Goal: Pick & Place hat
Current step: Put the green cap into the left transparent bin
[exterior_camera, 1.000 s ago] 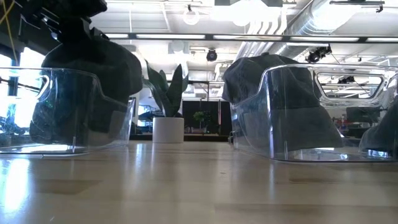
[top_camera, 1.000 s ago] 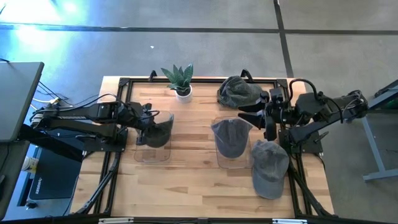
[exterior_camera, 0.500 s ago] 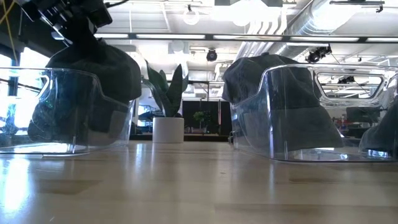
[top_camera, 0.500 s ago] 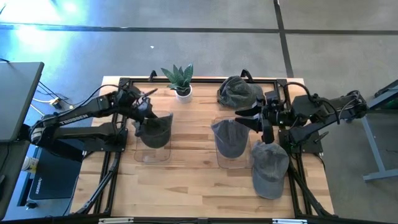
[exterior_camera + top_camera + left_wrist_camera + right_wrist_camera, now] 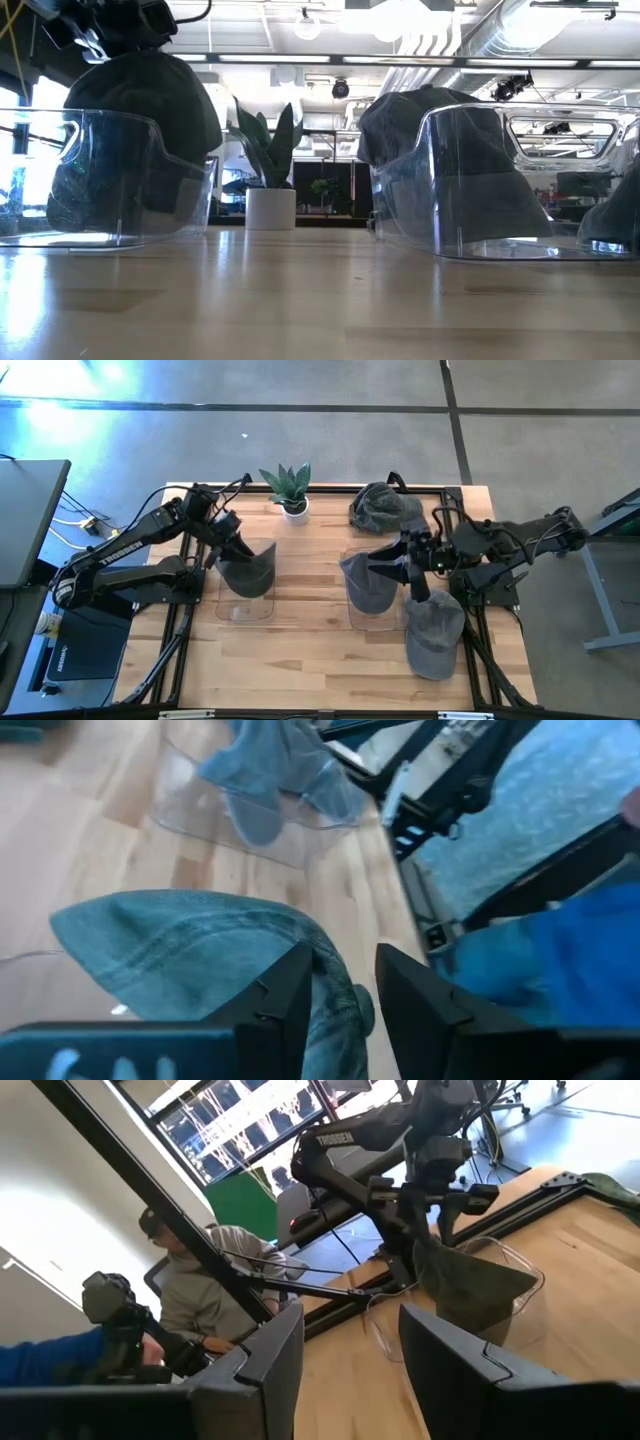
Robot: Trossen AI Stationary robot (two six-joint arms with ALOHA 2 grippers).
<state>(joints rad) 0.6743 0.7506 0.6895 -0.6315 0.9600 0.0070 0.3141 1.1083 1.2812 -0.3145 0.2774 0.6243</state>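
The main risk, as we judged it, was at the left gripper (image 5: 228, 543): its fingers (image 5: 290, 982) stood slightly apart with the dark grey-green denim cap (image 5: 247, 570) directly under and between them, so any lift could snag the cloth and drag the cap back out of the clear plastic hat stand (image 5: 246, 606) it sat in. In the left wrist view the cap's crown filled the gap between the fingertips, and we could not tell whether the fabric touched them or lay just clear.

A second risk lay with the right gripper (image 5: 392, 564). Its fingers were spread and held nothing, hovering well above the grey cap (image 5: 368, 582) draped over the second clear plastic stand (image 5: 372, 622). A careless descent there could have knocked that cap askew. The loose grey cap (image 5: 434, 630) lay on the pale wooden table (image 5: 300, 650) well below those fingers, and another rumpled grey cap (image 5: 383, 508) lay well beyond them.
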